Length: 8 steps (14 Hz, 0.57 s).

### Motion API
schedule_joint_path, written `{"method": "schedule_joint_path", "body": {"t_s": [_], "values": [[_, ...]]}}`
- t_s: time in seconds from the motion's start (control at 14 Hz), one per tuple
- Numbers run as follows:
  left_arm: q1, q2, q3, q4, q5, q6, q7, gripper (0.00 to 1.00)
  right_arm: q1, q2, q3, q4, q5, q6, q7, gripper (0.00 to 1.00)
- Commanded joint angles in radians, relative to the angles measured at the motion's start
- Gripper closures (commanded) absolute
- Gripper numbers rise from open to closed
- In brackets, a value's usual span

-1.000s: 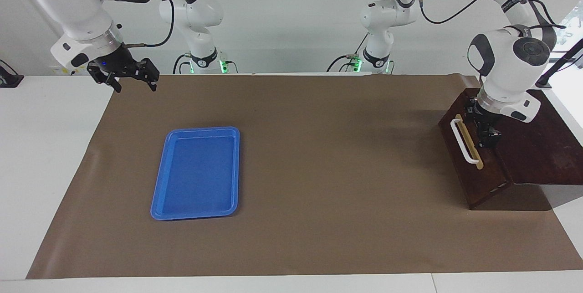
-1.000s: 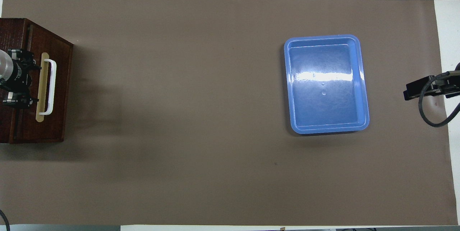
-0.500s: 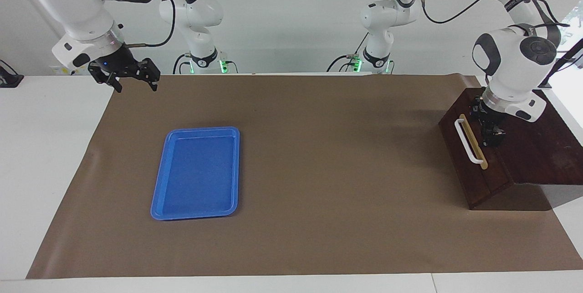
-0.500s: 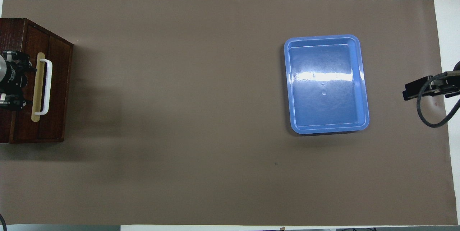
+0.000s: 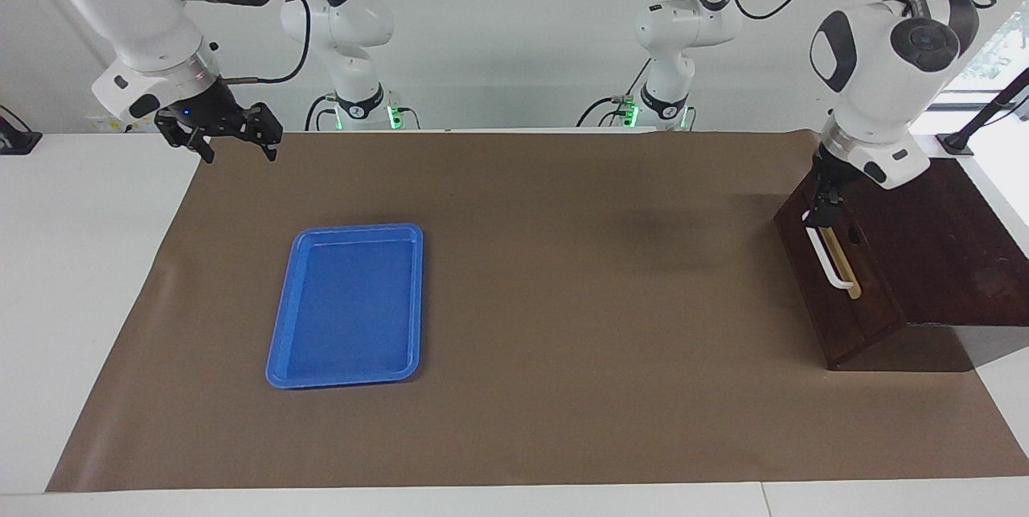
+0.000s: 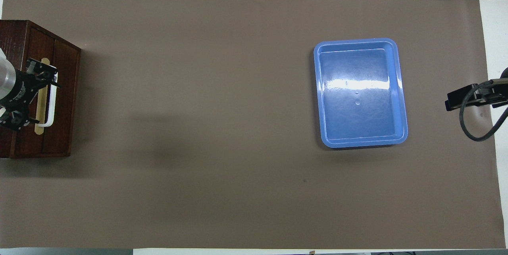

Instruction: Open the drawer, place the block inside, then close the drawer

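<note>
Your left gripper [image 5: 820,211] (can't tell its finger state) hangs right over the closed drawer [image 5: 836,280]'s handle [image 5: 828,264], right gripper [image 5: 229,135] waiting open.

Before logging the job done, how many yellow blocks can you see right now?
0. None shows on the blue tray, nor on the brown mat. One may be hidden inside the shut drawer, under the left claw.

Place: robot lab
Signs: two white arms [image 5: 880,59] bolted at a table [image 5: 96,260], brown mat [image 5: 563,300], bare white wall [image 5: 514,26]
</note>
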Motion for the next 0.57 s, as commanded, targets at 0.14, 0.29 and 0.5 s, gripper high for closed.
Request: {"method": "schedule_joint_path", "body": {"t_s": [0.14, 0.29, 0.5], "values": [[-0.004, -0.035, 0.013, 0.059, -0.115, -0.120, 0.467, 0.00, -0.007, -0.003, 0.012, 0.009, -0.005, -0.014, 0.013, 0.00], [-0.024, -0.034, 0.013, 0.060, -0.115, -0.159, 0.642, 0.00, -0.009, -0.003, 0.011, 0.009, -0.005, -0.017, 0.011, 0.00], [-0.027, 0.027, 0.016, 0.086, -0.112, -0.175, 0.810, 0.00, -0.010, -0.002, 0.011, 0.009, -0.005, -0.017, 0.010, 0.00]]}}
